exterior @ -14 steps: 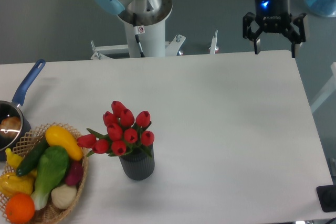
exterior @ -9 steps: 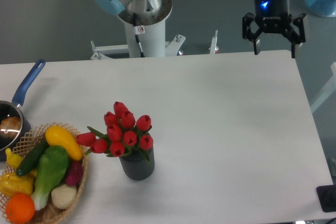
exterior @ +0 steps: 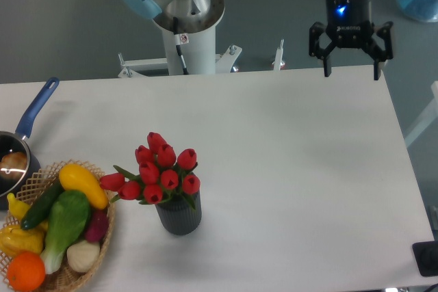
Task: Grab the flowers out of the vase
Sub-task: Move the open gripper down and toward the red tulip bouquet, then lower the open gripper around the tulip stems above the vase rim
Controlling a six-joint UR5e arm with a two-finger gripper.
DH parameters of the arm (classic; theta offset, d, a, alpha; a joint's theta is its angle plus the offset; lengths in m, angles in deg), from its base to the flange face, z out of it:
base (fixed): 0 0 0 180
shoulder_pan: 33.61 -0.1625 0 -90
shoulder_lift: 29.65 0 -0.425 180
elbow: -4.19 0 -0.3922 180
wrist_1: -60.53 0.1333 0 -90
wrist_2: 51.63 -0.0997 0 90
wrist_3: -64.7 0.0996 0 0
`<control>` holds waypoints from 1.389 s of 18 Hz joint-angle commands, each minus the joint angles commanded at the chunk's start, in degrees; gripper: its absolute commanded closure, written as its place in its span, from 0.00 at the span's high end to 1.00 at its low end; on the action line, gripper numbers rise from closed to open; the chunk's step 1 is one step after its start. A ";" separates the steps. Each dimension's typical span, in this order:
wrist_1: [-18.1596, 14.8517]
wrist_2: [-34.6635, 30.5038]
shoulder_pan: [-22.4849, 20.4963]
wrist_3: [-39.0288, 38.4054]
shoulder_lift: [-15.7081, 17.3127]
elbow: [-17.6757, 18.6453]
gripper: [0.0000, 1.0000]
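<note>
While flowers sit in vase, jaws hang spread — gripper tilted downward.

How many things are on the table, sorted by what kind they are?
Bunch of flowers: 1
Vase: 1
Wicker basket of produce: 1
Blue-handled saucepan: 1
Total: 4
The gripper hangs open over the table's far edge, holding nothing.

One fixed view only; the surface is seen from high at its front edge, angled down toward the arm base at the far side, at medium distance.
</note>
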 joint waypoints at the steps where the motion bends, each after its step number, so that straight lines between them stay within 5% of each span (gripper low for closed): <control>1: 0.09 1.58 0.09 -1.59 0.09 0.00 1.00; 9: -0.09 10.29 2.63 -6.43 -0.70 0.00 1.00; 22: 1.40 11.35 7.03 -8.28 -4.48 -0.70 1.00; 25: 1.67 17.74 7.21 -7.84 -5.45 -0.35 1.00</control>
